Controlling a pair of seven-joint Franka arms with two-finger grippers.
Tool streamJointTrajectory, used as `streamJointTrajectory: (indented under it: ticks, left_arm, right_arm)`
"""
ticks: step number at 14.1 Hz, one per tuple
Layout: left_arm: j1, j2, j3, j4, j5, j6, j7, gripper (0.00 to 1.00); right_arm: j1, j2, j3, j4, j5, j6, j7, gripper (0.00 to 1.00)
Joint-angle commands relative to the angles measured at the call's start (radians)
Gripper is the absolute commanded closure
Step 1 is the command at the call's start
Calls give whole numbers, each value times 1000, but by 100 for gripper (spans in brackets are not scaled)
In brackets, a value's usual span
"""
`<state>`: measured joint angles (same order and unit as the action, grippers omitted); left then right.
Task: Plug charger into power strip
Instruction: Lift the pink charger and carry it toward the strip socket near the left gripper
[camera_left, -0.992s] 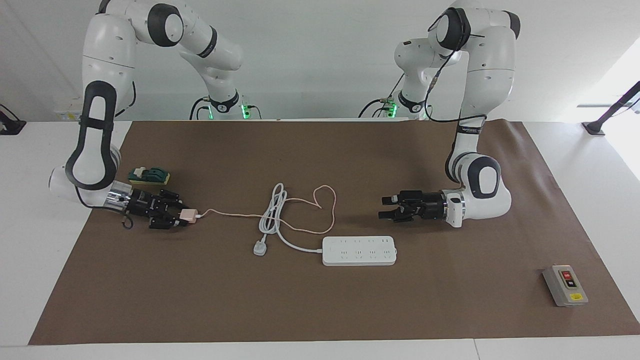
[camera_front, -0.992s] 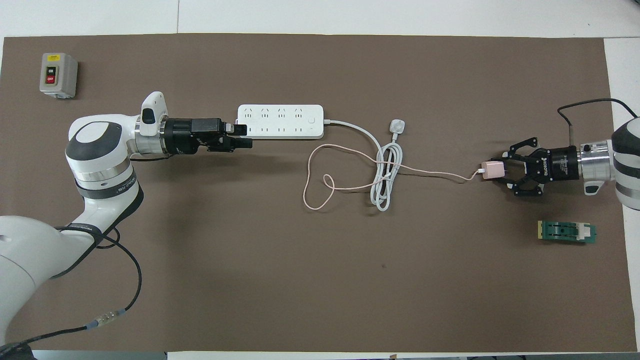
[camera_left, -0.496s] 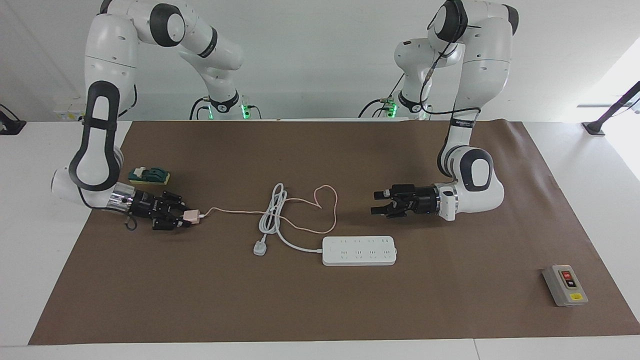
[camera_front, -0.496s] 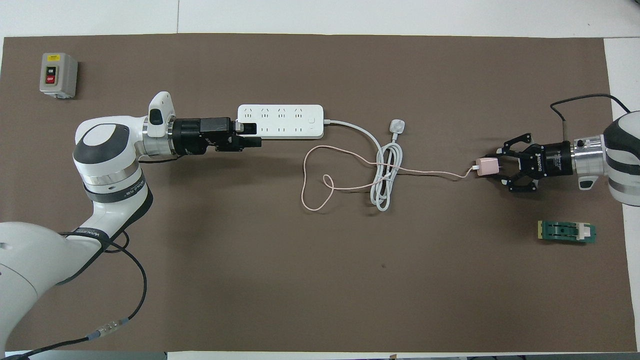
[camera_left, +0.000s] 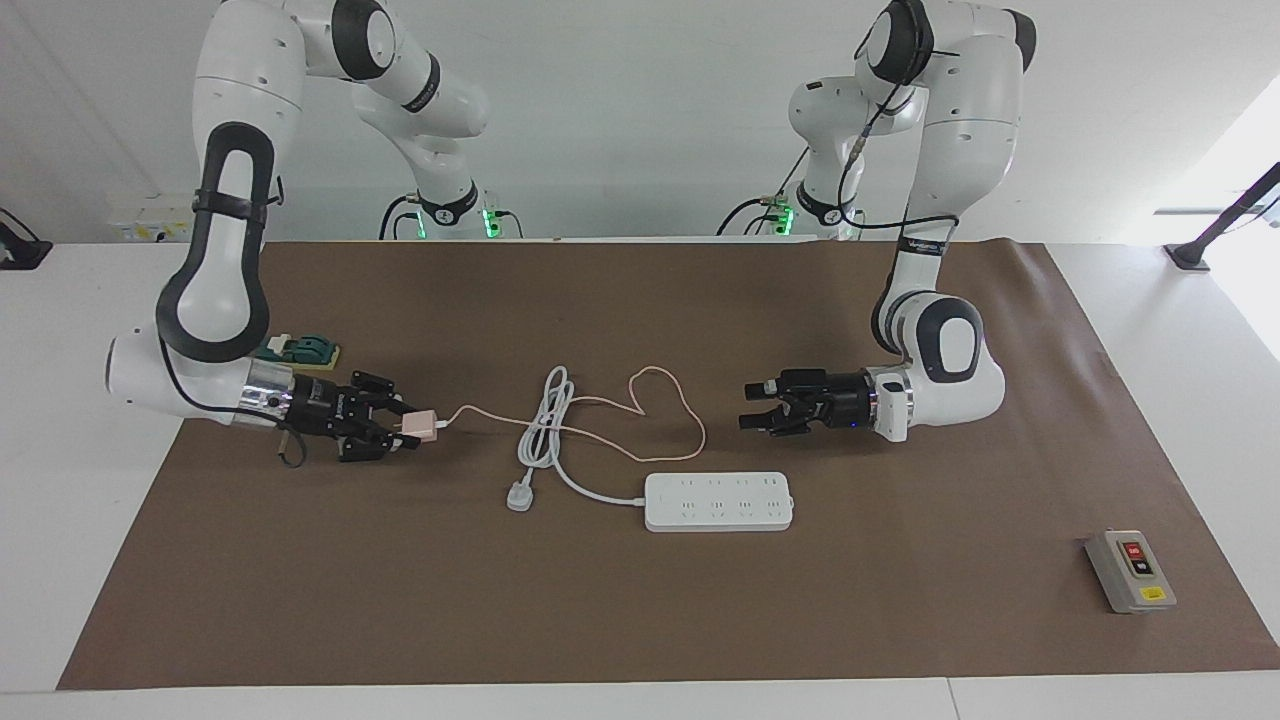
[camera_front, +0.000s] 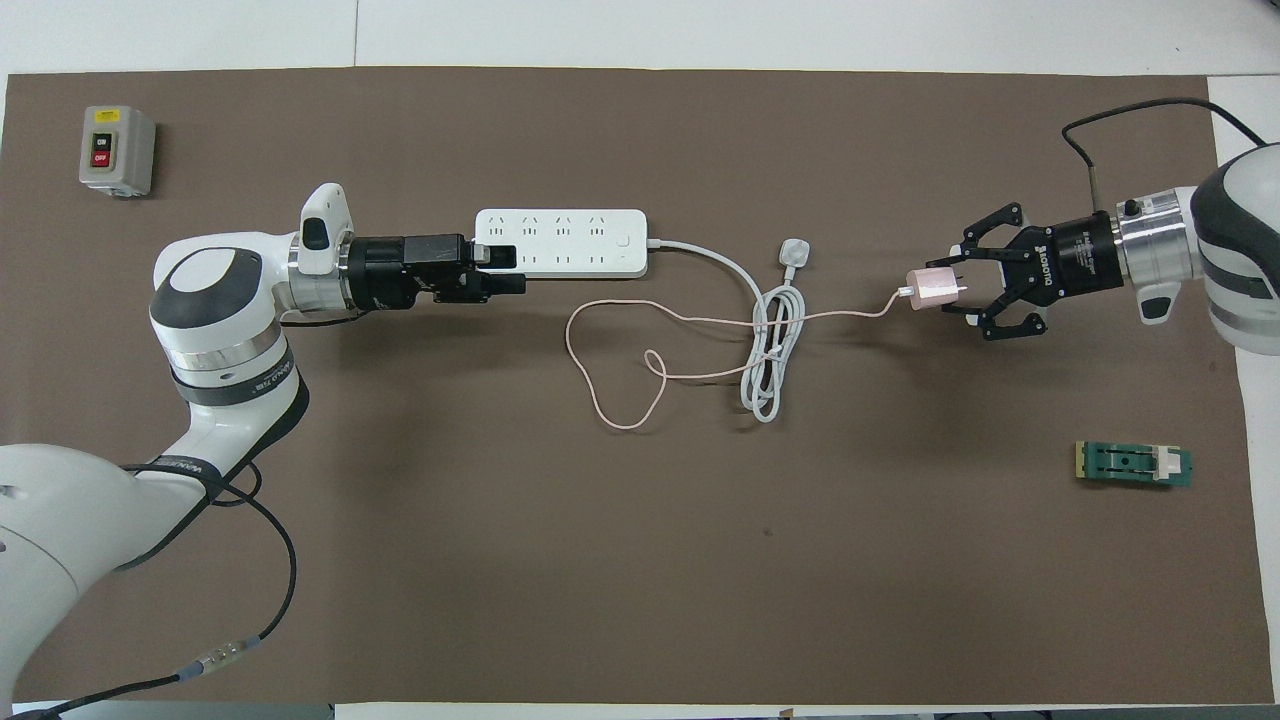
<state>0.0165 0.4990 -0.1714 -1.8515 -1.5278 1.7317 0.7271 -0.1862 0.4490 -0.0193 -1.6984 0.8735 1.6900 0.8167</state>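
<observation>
Right tool is clamped on the pink charger, held above the desk toward the right arm's end, its cable trailing to the loops by the white cord. Left tool, fingers apart and empty, hangs just over the end of the power strip mid-desk.

Gripper-held pink charger; flat white strip
</observation>
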Motion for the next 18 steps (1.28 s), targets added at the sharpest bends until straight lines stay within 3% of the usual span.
streamJointTrajectory:
  ticks: [1,6,12,18]
  left_arm:
    - [-3,-28,4,-32,-26,6,17,0]
    - [5,-30,1,-29,-41,-10,18,0]
    - [6,-125,-2,-113,-54,-32,26,0]
    - [10,-122,-2,-114,-54,-35,38,0]
  right_arm:
    - [49,-33,10,17,-8,-21,65,100]
    - [209,-49,12,78,45,37,261,100]
    - [408,-41,12,80,91,299,398,100]
    - [560,-26,12,80,156,494,482,100]
